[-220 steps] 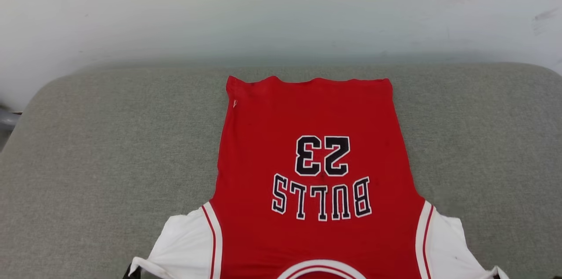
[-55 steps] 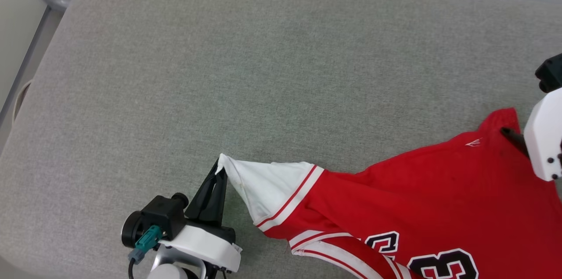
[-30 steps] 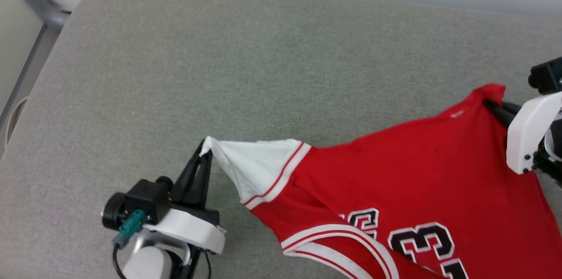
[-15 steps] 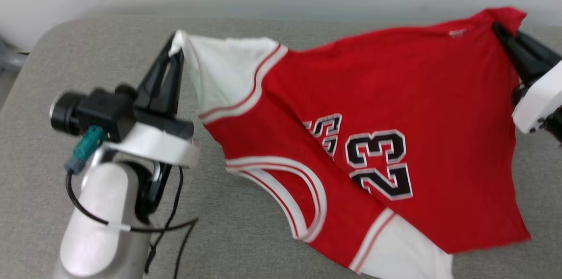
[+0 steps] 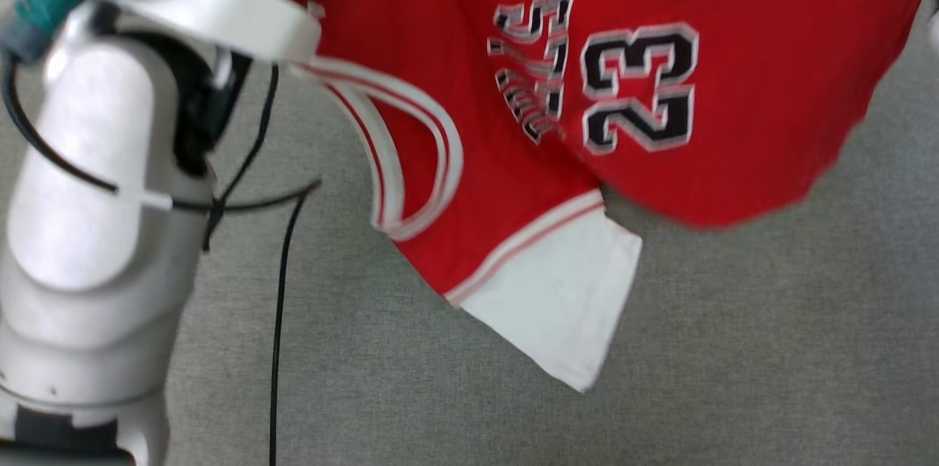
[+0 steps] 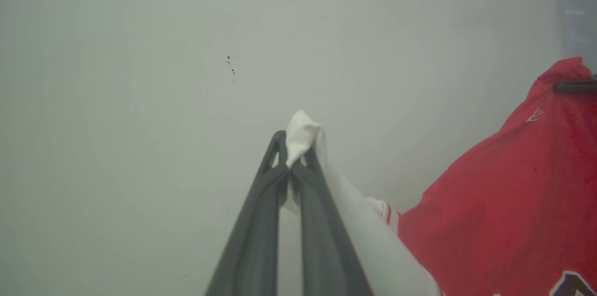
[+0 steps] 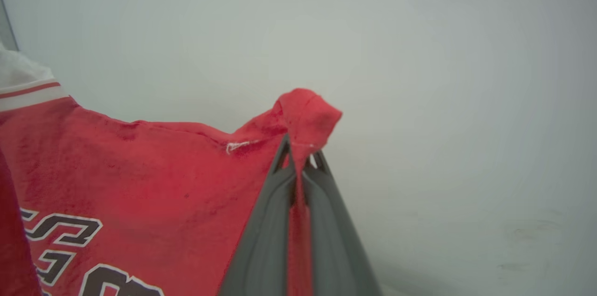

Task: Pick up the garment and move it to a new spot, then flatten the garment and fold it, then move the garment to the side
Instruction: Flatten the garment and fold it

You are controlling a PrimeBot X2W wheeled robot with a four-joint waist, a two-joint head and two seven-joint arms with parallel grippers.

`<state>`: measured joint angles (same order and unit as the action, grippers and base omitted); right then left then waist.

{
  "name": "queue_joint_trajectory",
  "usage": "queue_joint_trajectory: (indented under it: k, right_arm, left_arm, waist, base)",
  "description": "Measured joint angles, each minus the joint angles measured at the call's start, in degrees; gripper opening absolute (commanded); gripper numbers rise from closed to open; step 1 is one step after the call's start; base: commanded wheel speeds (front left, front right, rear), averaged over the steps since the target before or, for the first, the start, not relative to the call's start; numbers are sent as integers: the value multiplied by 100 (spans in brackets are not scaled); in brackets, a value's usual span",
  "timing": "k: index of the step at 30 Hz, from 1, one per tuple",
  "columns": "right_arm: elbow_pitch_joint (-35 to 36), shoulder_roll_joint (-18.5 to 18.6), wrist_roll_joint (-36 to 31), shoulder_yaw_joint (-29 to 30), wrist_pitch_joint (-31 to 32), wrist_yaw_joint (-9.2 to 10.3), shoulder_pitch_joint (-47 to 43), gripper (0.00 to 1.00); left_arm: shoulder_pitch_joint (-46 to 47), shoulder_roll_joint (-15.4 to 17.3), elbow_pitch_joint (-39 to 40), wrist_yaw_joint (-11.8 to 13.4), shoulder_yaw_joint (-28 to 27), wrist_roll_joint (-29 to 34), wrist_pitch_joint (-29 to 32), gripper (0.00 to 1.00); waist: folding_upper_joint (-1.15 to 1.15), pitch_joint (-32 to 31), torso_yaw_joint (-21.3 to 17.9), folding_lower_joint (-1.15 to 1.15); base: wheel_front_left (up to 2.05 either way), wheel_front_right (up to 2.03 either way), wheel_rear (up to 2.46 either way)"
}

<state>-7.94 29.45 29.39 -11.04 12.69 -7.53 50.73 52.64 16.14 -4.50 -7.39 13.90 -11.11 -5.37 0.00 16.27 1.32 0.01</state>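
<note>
The garment (image 5: 660, 4), a red jersey with black numerals 23, hangs in the air above the grey cushion (image 5: 733, 348); one white sleeve (image 5: 565, 304) dangles lowest. In the left wrist view my left gripper (image 6: 294, 156) is shut on the tip of the other white sleeve (image 6: 301, 133), the red body (image 6: 503, 203) stretching away to the right. In the right wrist view my right gripper (image 7: 298, 156) is shut on a red hem corner (image 7: 308, 109) beside the small white logo (image 7: 240, 146). The pale left forearm (image 5: 88, 216) fills the head view's left side.
A black cable (image 5: 279, 290) hangs from the left arm over the cushion. A pale wall (image 6: 186, 53) stands behind the lifted shirt in both wrist views. A grey vertical frame (image 6: 578, 16) shows at the far right of the left wrist view.
Both grippers have carried the shirt upward off the cushion, so it now hangs free. The head camera has shifted too, and the fingertips have left the top of its picture.
</note>
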Motion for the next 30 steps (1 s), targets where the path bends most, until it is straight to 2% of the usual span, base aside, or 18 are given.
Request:
queue_joint_trajectory:
  k: [4, 12, 19, 25, 26, 30]
  right_arm:
    - [-252, -75, -170, 94, 63, 0, 773, 0]
    - [-1092, -331, -590, -114, -100, 0, 2579, 0]
    - [-1862, -488, -803, -290, -474, 0, 4006, 0]
    - [-2621, -695, -862, -391, -856, 0, 4864, 0]
    - [-2986, -736, -851, -409, -1015, 0, 5166, 0]
    - [-3409, -761, -860, -644, -1155, 0, 5265, 0]
  left_arm:
    - [842, 183, -360, -1, 177, -88, 66, 0]
    - [2766, 514, -1169, -1, 564, -212, 107, 0]
    - [4311, 647, -1852, -1, 524, -324, 131, 0]
    - [4965, 773, -2361, -2, 704, -368, -46, 0]
    - [5142, 854, -2559, -1, 793, -447, -113, 0]
    - [5126, 893, -2766, -1, 958, -592, -246, 0]
  waist:
    - [0, 296, -26, 0]
    - [0, 885, -106, 0]
    - [0, 1317, -175, 0]
    - [0, 1551, -243, 0]
    - [0, 1648, -249, 0]
    - [0, 1825, -225, 0]
  base:
    - [0, 0, 0]
    - [0, 0, 0]
    - [0, 0, 0]
    - [0, 0, 0]
    - [0, 0, 0]
    - [0, 0, 0]
